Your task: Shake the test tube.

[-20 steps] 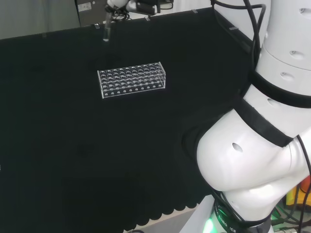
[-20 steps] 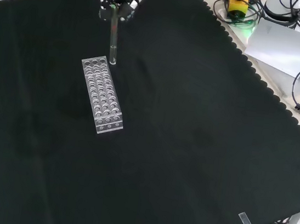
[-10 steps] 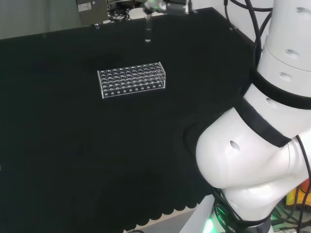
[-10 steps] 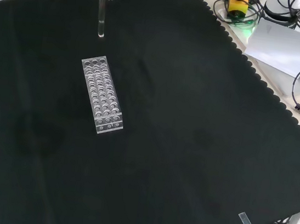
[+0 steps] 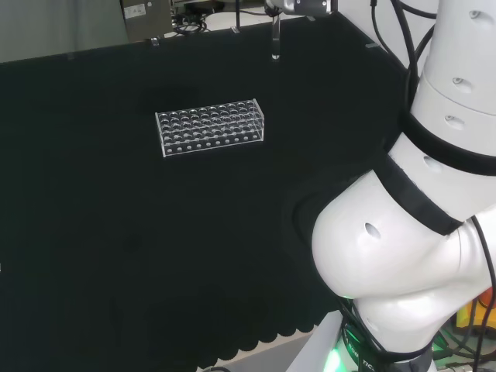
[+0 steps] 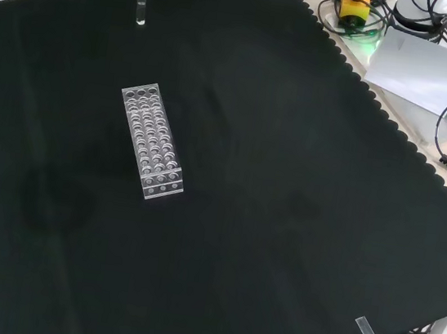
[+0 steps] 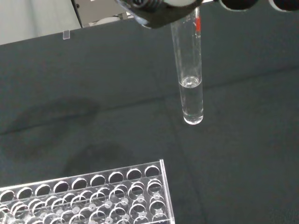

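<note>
Black cloth (image 6: 266,222) with a scalloped edge covers the bench; beyond that edge in the front view lie cables, a grey sheet (image 6: 421,71) and a yellow box with a red button (image 6: 354,5). A clear rack (image 5: 211,126) stands empty on the cloth; the test tube (image 7: 188,70) hangs upright in the air, well above the cloth and apart from the rack, near the top of the head and front views. The wrist view adds a little clear liquid in the tube's rounded end; the hand (image 7: 159,10) pinches the tube's upper part between dark fingertips.
</note>
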Available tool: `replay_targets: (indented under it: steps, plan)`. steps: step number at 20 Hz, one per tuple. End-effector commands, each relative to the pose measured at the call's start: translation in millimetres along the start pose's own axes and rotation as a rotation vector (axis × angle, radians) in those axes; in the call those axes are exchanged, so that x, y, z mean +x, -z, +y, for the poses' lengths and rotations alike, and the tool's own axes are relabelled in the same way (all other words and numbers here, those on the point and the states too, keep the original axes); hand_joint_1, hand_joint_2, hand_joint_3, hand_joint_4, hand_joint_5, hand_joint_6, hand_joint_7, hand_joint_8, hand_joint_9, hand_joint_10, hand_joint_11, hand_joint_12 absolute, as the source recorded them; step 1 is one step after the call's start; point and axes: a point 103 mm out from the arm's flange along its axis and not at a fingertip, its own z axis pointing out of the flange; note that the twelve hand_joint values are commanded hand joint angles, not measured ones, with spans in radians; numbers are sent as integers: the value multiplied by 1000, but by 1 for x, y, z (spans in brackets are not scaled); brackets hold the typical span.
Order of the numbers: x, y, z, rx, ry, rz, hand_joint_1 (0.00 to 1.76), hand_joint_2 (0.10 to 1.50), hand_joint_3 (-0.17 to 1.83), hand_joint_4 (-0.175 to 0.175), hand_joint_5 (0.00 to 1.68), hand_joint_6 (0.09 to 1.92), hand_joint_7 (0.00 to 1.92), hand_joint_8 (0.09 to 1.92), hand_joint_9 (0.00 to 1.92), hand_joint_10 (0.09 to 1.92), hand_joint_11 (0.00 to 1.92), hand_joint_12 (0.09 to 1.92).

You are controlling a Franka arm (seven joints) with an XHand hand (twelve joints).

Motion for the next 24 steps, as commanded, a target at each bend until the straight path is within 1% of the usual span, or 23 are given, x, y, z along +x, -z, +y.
replay_targets:
  steps: [1,5,11,14,16,18,20,22,24]
  plan:
    - [33,-8,2,15,62,29,1235,1024,-175,-175,1502,87,1792,318,1673,358,1213,930]
    - [72,-16,3,32,138,66,1235,1024,-175,-175,1503,87,1793,318,1673,358,1213,929]
    - [142,-24,-2,66,247,169,1235,1024,-175,-175,1504,87,1793,317,1673,358,1214,929]
    - [171,-24,-6,73,301,204,1235,1024,-175,-175,1505,87,1793,317,1673,357,1214,929]
    - [187,-23,-7,76,326,226,1235,1024,-175,-175,1505,87,1793,317,1673,357,1214,929]
    - [198,-21,-7,75,341,240,1235,1024,-175,-175,1506,87,1793,317,1673,357,1214,929]
    - [204,-19,-7,73,351,244,1235,1024,-175,-175,1506,87,1793,316,1673,357,1214,929]
    - [202,-19,-7,73,347,239,1235,1024,-175,-175,1506,87,1793,316,1673,357,1215,929]
    - [194,-20,-5,74,332,228,1235,1024,-175,-175,1507,87,1793,316,1673,357,1215,929]
